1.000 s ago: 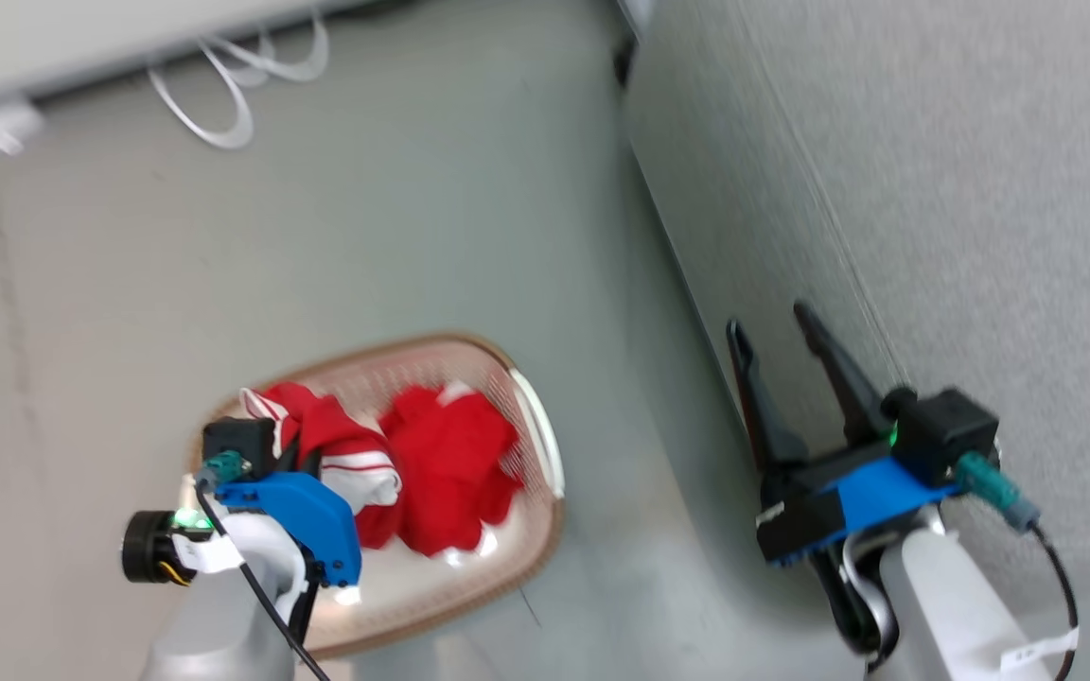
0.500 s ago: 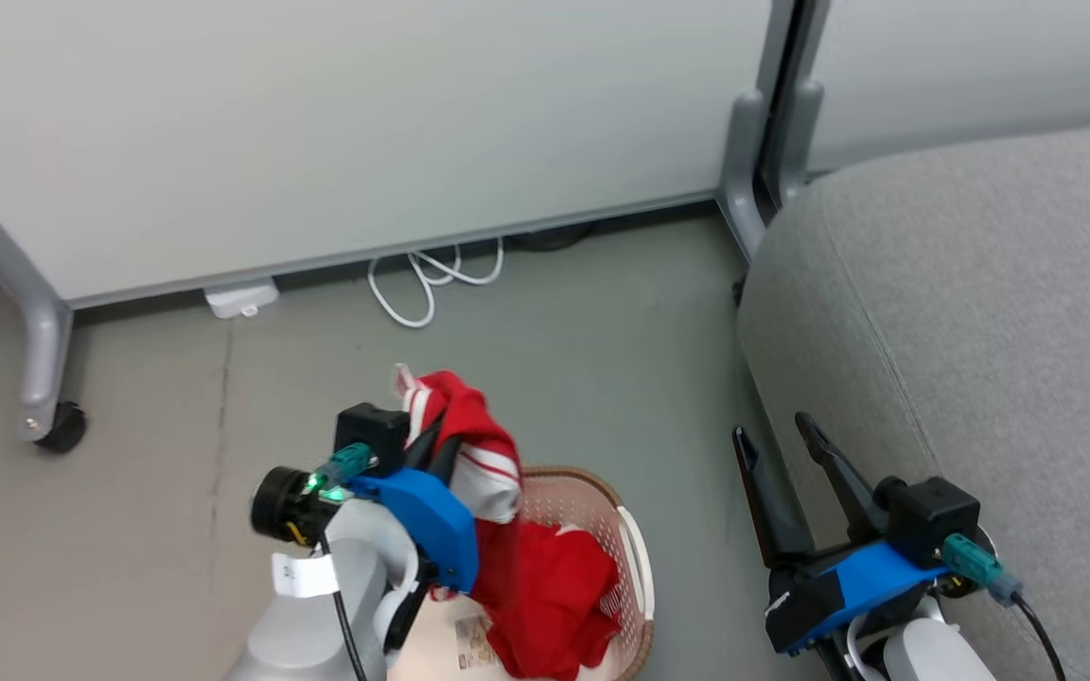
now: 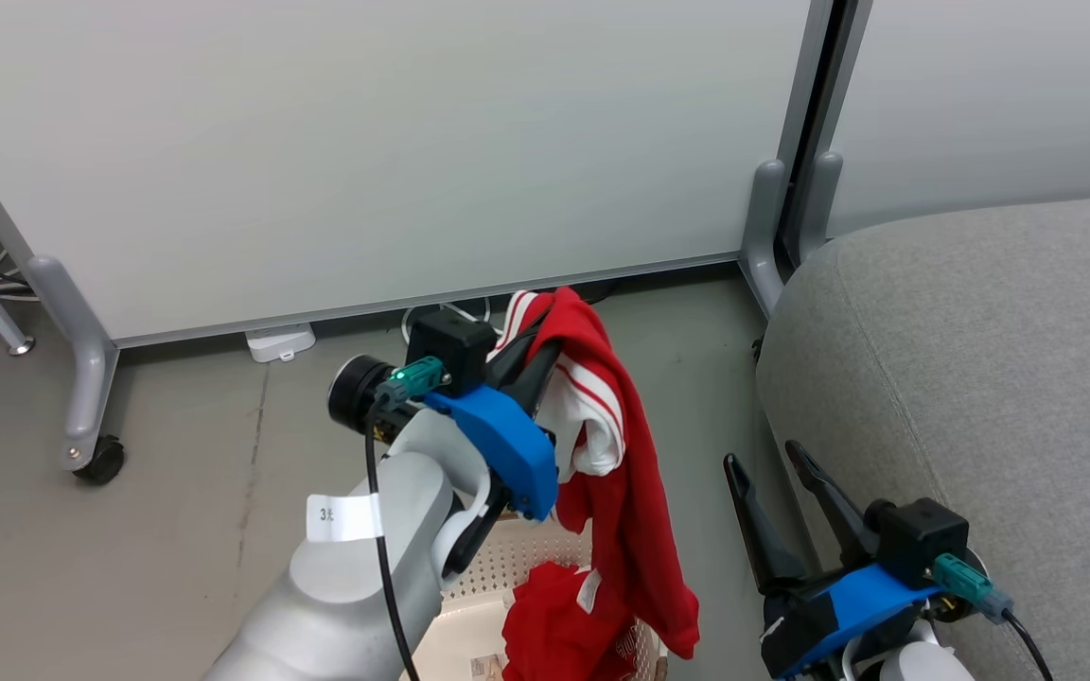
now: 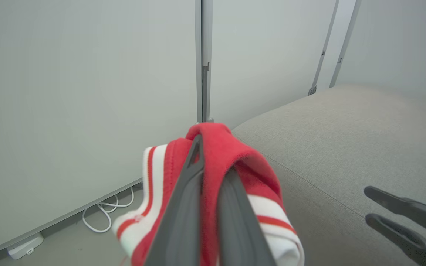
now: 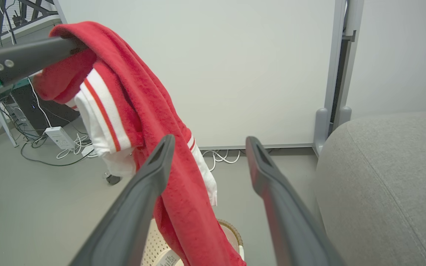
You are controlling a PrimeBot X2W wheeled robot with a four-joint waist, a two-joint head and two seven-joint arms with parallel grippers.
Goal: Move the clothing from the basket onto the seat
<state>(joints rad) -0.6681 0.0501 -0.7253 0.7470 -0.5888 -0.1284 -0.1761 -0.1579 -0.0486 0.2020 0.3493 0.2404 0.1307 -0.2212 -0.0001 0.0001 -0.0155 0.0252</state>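
Two garments make up the job, and you have one of them in the air; the left gripper (image 3: 537,355) has its fingers pinched close together on a fold of the red top (image 3: 635,501), near a white striped cuff, and the rest of the cloth hangs straight down from there; its lower hem dangles at about the rim of the basket (image 3: 498,572) on the floor, though I cannot tell whether it touches; the red shorts (image 3: 545,629) lie bunched inside. Your right gripper (image 3: 763,454) has its fingers spread and holds nothing; it sits low, just beside the front of the seat (image 3: 980,359). I judge this to be the carry step for the first garment; the next move calls for bringing the top to the open right gripper, then closing that one on it before the left gripper opens; the shorts remain to be fetched.
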